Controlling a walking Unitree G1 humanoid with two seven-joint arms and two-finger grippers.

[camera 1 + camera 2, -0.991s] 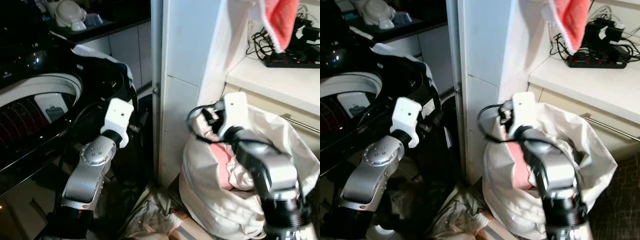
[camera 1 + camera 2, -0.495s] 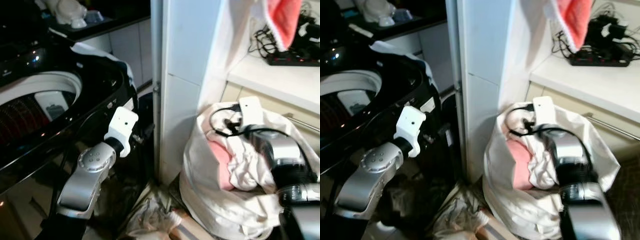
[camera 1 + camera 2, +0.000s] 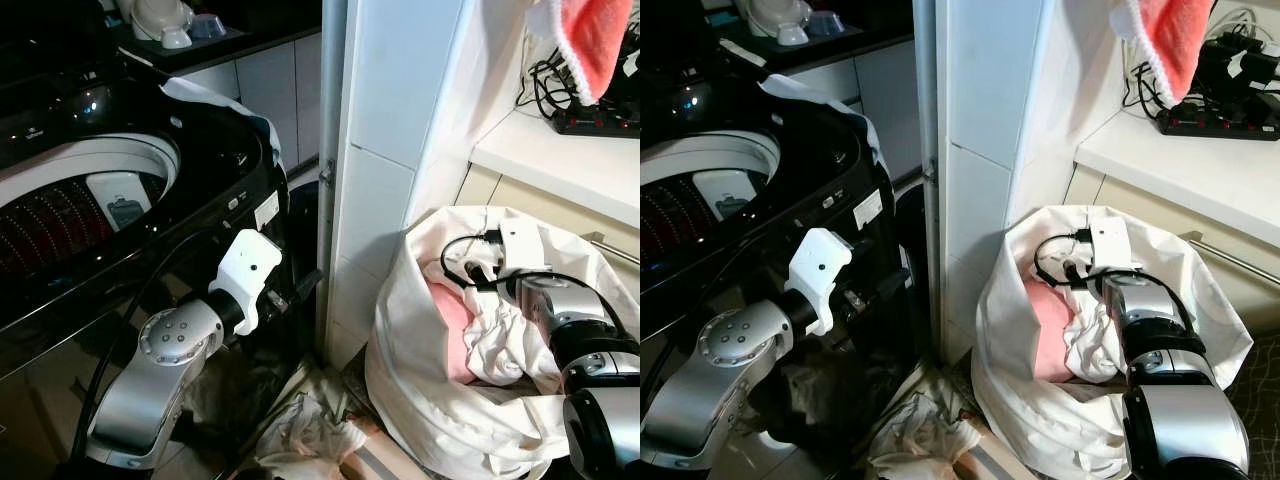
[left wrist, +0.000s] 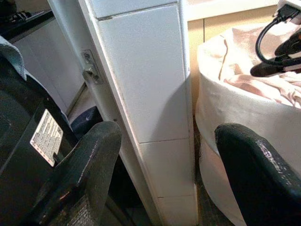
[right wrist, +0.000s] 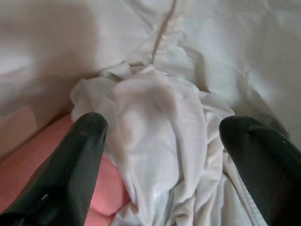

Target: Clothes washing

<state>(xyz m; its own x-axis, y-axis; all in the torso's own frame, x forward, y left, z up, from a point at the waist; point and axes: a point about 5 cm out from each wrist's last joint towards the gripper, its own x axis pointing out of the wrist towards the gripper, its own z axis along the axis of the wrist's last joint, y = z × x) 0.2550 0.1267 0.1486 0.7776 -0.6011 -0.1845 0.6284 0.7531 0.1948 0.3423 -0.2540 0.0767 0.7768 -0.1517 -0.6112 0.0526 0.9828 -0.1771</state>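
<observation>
A: Right arm status?

B: Right gripper [image 5: 160, 141] is down inside the white fabric laundry bag [image 3: 420, 400] on the floor beside the white tiled pillar [image 3: 385, 170]. Fingers spread wide, nothing gripped. A crumpled white garment [image 5: 155, 117] lies between the fingertips, a pink garment [image 3: 452, 320] beside it in the bag.

A: Left?

B: Left gripper [image 4: 164, 174] is released too, empty, held in the gap between the black top-loading washing machine [image 3: 120, 200] and the pillar. Washer lid is up, drum visible.

A: Anything else?

B: Loose light cloth [image 3: 300, 440] on the floor by the pillar base. Red-orange towel [image 3: 590, 45] hangs above the white counter [image 3: 560, 160].
</observation>
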